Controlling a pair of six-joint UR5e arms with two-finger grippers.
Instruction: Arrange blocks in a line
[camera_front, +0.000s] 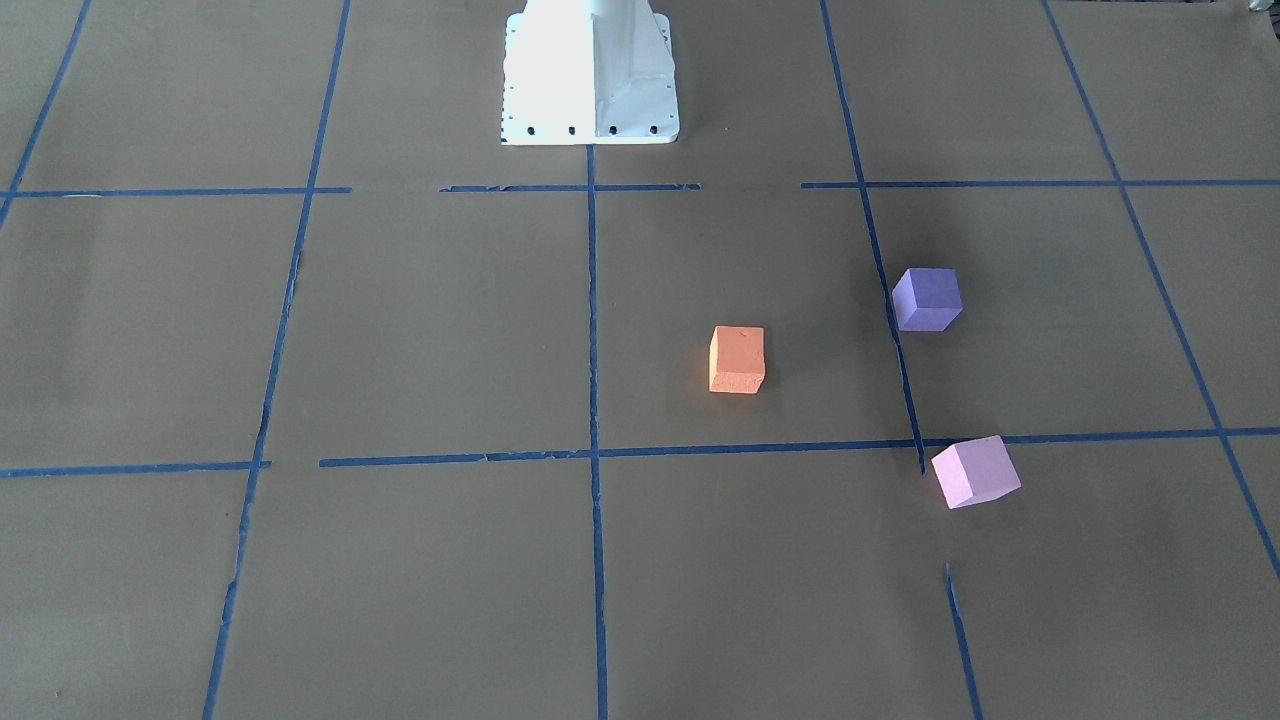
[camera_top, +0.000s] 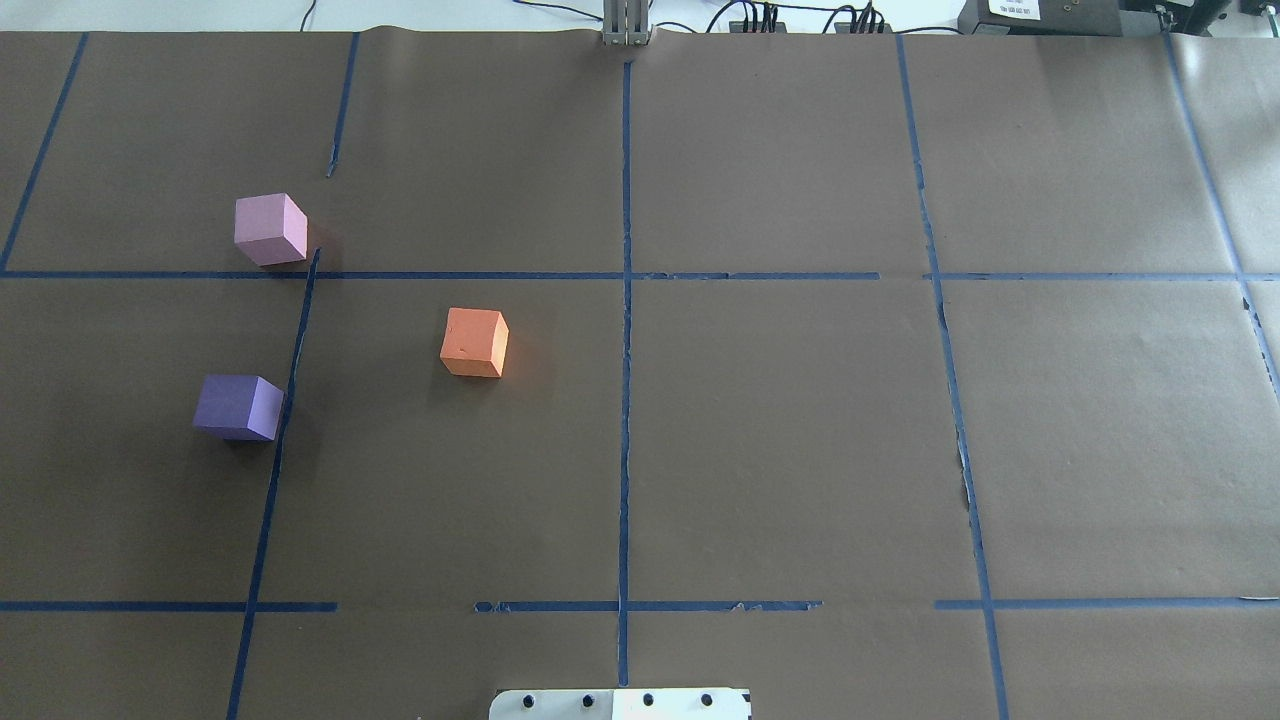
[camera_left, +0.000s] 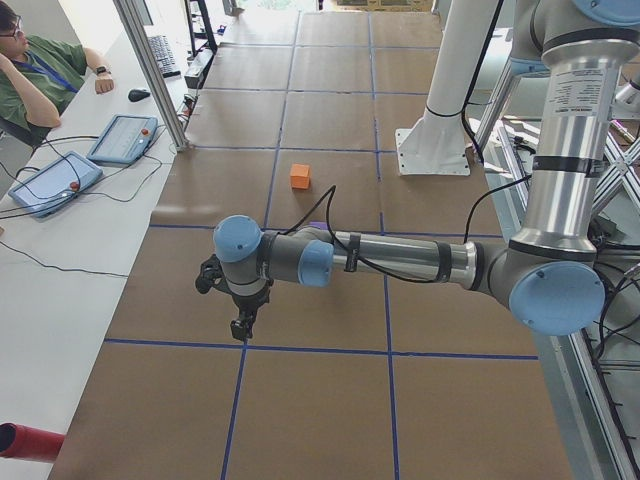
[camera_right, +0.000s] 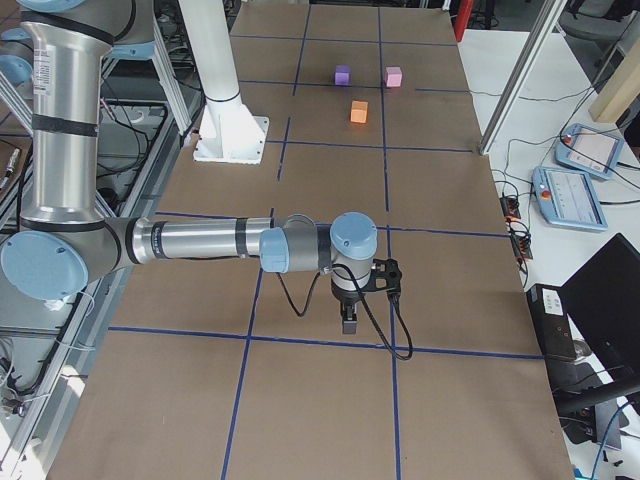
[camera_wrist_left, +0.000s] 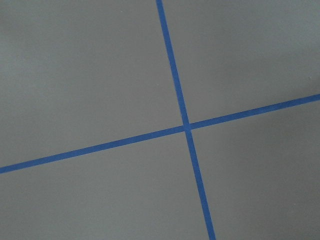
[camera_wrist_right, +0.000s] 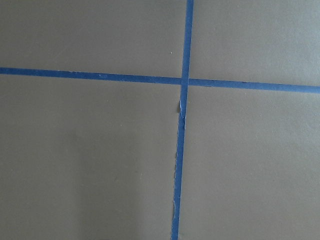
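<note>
Three foam cubes sit apart on the brown paper on my left half. The orange block is nearest the middle. The dark purple block lies nearer my base. The pale pink block lies farther out. My left gripper shows only in the exterior left view, pointing down over the paper away from the blocks; I cannot tell whether it is open. My right gripper shows only in the exterior right view, far from the blocks; I cannot tell its state either.
Blue tape lines divide the paper into squares; both wrist views show only a tape crossing. The white robot base stands at the table edge. An operator and tablets are beside the table.
</note>
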